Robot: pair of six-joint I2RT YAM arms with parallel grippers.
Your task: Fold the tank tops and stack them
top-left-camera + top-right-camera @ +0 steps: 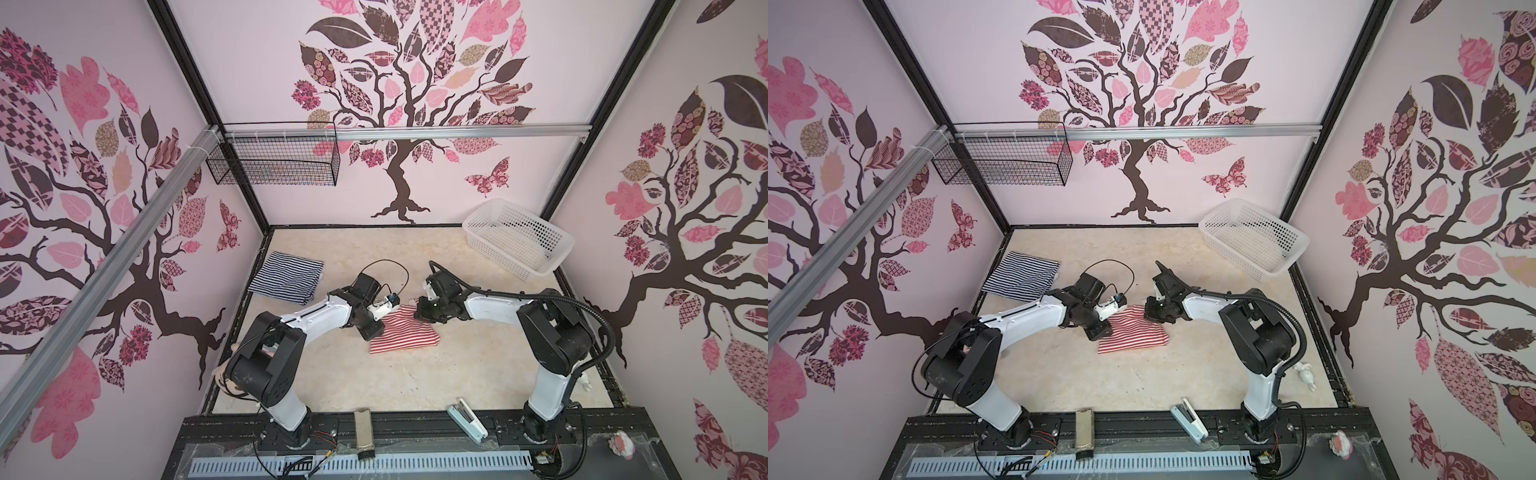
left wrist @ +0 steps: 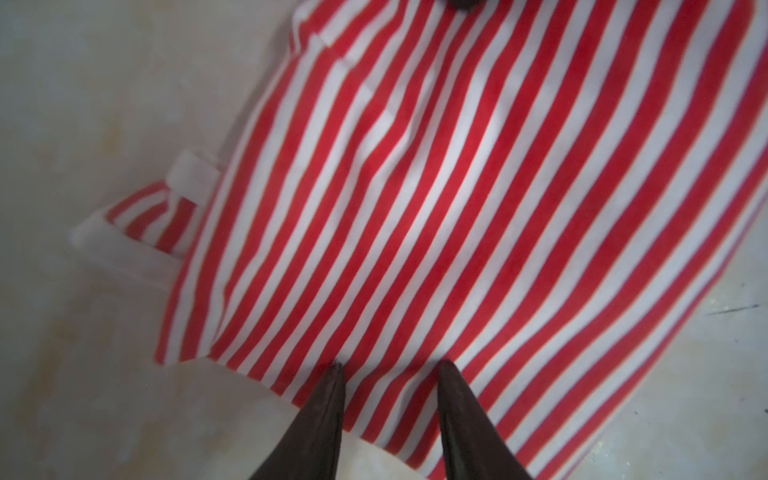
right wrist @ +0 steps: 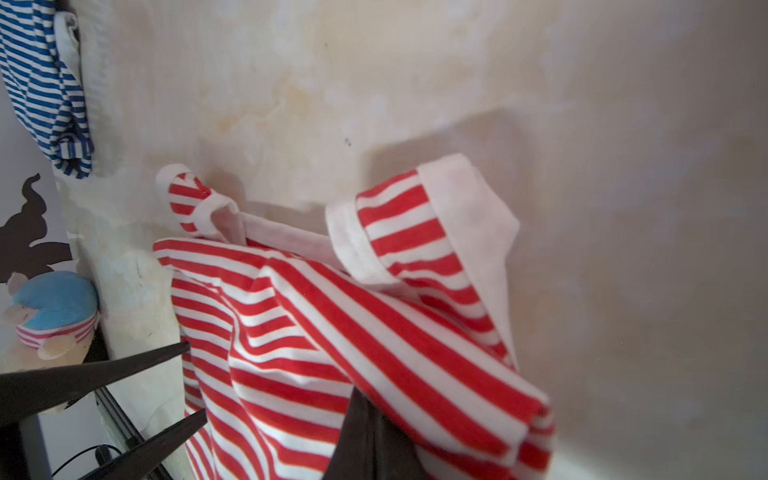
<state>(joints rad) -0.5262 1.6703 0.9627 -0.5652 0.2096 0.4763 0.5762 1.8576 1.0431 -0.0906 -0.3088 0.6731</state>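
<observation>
The red-and-white tank top (image 1: 405, 338) (image 1: 1136, 332) lies part-folded mid-table. My right gripper (image 3: 361, 399) (image 1: 422, 312) is shut on its far corner, and a fold of striped cloth (image 3: 374, 324) is raised and draped over the closed fingers. My left gripper (image 2: 392, 365) (image 1: 372, 330) is open at the top's left edge, both fingertips (image 2: 446, 370) over the cloth (image 2: 457, 187), holding nothing. The navy-and-white tank top (image 1: 286, 276) (image 1: 1022, 276) (image 3: 45, 95) lies folded at the back left.
A white plastic basket (image 1: 519, 239) stands at the back right and a black wire basket (image 1: 274, 164) hangs on the back wall. A stapler (image 1: 467, 417) and a grey block (image 1: 363, 432) lie on the front rail. A plush doll (image 3: 54, 316) sits at the left edge.
</observation>
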